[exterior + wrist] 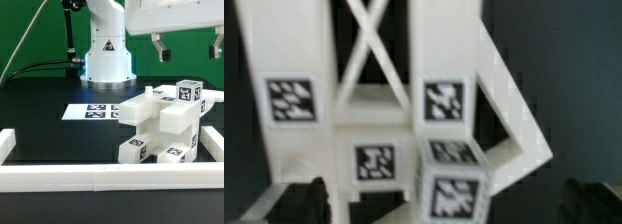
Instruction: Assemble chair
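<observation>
Gripper (pixel 186 46) hung open, empty, above chair (pixel 160 122). Chair looked like rigid, light, smooth white plastic; likely slippery. Best hold judged: across flat-sided upright post (pixel 441 60).

Robotics lab, black table (pixel 40 125), tagged marker board (pixel 92 111)

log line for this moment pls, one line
stage: mid-assembly | gripper: open, empty, above chair | chair: joined white parts on table, inside border wall | marker board: behind chair
</observation>
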